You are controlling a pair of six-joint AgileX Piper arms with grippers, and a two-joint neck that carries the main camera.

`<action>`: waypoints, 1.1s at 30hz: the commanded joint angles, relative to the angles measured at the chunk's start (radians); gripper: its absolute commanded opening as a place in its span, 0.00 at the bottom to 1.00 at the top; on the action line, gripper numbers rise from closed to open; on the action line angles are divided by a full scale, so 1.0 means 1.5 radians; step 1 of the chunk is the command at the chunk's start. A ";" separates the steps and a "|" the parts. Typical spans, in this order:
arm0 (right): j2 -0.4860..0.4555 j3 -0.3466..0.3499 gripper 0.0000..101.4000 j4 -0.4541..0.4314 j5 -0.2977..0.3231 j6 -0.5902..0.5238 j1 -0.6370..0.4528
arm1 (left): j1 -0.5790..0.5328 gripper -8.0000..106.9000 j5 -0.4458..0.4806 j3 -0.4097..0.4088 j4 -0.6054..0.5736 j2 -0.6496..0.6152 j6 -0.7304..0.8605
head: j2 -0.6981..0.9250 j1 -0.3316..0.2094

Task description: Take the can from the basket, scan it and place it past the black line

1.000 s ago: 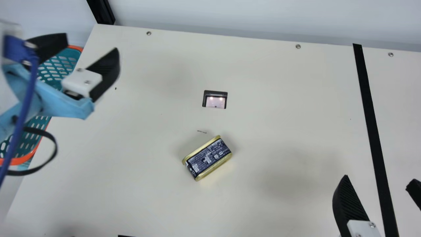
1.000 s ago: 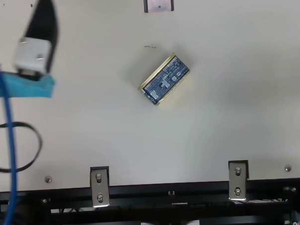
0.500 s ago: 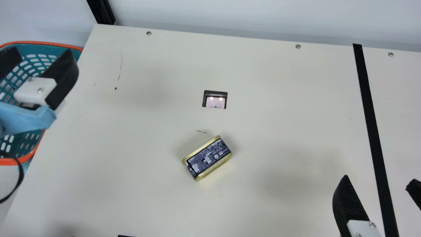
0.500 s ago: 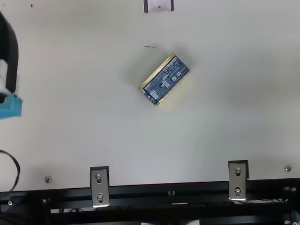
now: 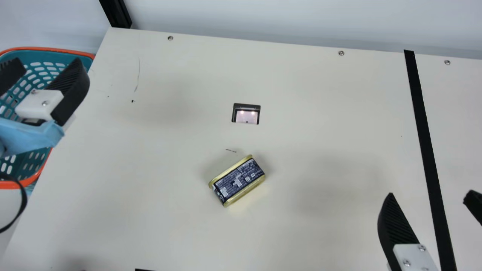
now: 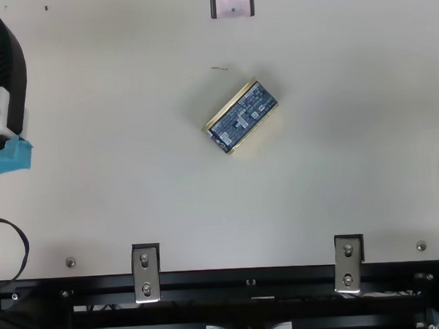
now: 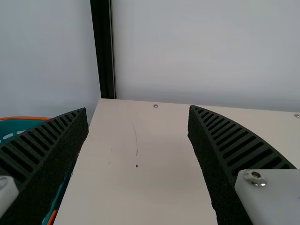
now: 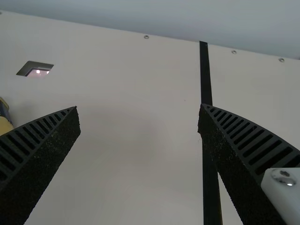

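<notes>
Main view shows the can (image 5: 238, 180) on the table (image 5: 143, 180), label up and slanted, just below the middle of the frame and lower than the scanner window (image 5: 246, 117). At the left, the left claw (image 5: 51, 63) is open, overlapping the basket (image 5: 69, 51) in view. At the lower right, the right claw (image 5: 430, 195) is open too, its fingertips either side of the black line (image 5: 422, 128).

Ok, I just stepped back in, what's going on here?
Neither gripper is handling anything right now. The can lies on the table near the scanner window, not past the black line. The left gripper is open and empty by the basket; the right gripper is open and empty near the line.
</notes>
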 commanded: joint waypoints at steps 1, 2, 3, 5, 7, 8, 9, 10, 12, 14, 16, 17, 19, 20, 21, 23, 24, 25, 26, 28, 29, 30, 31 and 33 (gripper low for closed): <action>0.050 -0.013 1.00 -0.006 -0.009 -0.012 0.030 | 0.000 0.85 0.000 0.000 0.000 0.000 0.000 | -0.004 -0.022; 0.066 -0.019 1.00 -0.011 -0.012 -0.019 0.041 | 0.000 0.85 0.000 0.000 0.000 0.000 0.000 | -0.004 -0.022; 0.081 -0.024 1.00 -0.012 -0.015 -0.027 0.052 | 0.000 0.85 0.000 0.000 0.000 0.000 0.000 | -0.004 -0.022; 0.111 -0.035 1.00 -0.015 -0.019 -0.044 0.072 | 0.000 0.85 0.000 0.000 0.000 0.000 0.000 | -0.004 -0.022; 0.139 -0.046 1.00 -0.014 -0.021 -0.060 0.090 | 0.000 0.85 0.000 0.000 0.000 0.000 0.000 | -0.004 -0.022; 0.152 -0.052 1.00 -0.011 -0.021 -0.068 0.098 | 0.000 0.85 0.000 0.000 0.000 0.000 0.000 | -0.004 -0.022; 0.164 -0.057 1.00 -0.006 -0.022 -0.077 0.104 | 0.000 0.85 0.000 0.000 0.000 0.000 0.000 | -0.004 -0.022; 0.174 -0.061 1.00 -0.003 -0.024 -0.083 0.110 | 0.000 0.85 0.000 0.000 0.000 0.000 0.000 | -0.004 -0.022; 0.194 -0.070 1.00 0.008 -0.029 -0.102 0.116 | 0.000 0.85 0.000 0.000 0.000 0.000 0.000 | -0.004 -0.022; 0.212 -0.079 1.00 0.019 -0.036 -0.118 0.122 | 0.000 0.85 0.000 0.000 0.000 0.000 0.000 | -0.004 -0.022; 0.230 -0.086 1.00 0.032 -0.045 -0.137 0.126 | 0.000 0.85 0.000 0.000 0.000 0.000 0.000 | -0.004 -0.022; 0.238 -0.090 1.00 0.040 -0.048 -0.147 0.128 | 0.000 0.85 0.000 0.000 0.000 0.000 0.000 | -0.004 -0.022; 0.252 -0.097 1.00 0.052 -0.055 -0.165 0.131 | 0.000 0.85 0.000 0.000 0.000 0.000 0.000 | -0.004 -0.022; 0.258 -0.100 1.00 0.059 -0.058 -0.174 0.132 | 0.000 0.85 0.000 0.000 0.000 0.000 0.000 | -0.004 -0.022; 0.251 -0.098 1.00 0.051 -0.056 -0.161 0.132 | 0.000 0.85 0.000 0.000 0.000 0.000 0.000 | -0.004 -0.022; 0.259 -0.100 1.00 0.060 -0.063 -0.175 0.132 | 0.000 0.85 0.000 0.000 0.000 0.000 0.000 | -0.004 -0.022; 0.259 -0.100 1.00 0.060 -0.061 -0.176 0.132 | 0.000 0.85 0.000 0.000 0.000 0.000 0.000 | -0.004 -0.022; 0.260 -0.100 1.00 0.060 -0.060 -0.176 0.132 | 0.000 0.85 0.000 0.000 0.000 0.000 0.000 | -0.004 -0.022; 0.260 -0.100 1.00 0.060 -0.063 -0.176 0.132 | 0.000 0.85 0.000 0.000 0.000 0.000 0.000 | -0.004 -0.022; 0.261 -0.101 1.00 0.051 -0.063 -0.166 0.137 | 0.000 0.85 0.000 0.000 0.000 0.000 0.000 | -0.004 -0.022; 0.261 -0.101 1.00 0.051 -0.063 -0.166 0.139 | 0.000 0.85 0.000 0.000 0.000 0.000 0.000 | -0.004 -0.022; 0.262 -0.101 1.00 0.048 -0.062 -0.165 0.142 | 0.000 0.85 0.000 0.000 0.000 0.000 0.000 | -0.004 -0.022; 0.263 -0.102 1.00 0.044 -0.060 -0.162 0.147 | 0.000 0.85 0.000 0.000 0.000 0.000 0.000 | -0.004 -0.022; 0.267 -0.103 1.00 0.037 -0.056 -0.160 0.155 | 0.000 0.85 0.000 0.000 0.000 0.000 0.000 | -0.004 -0.022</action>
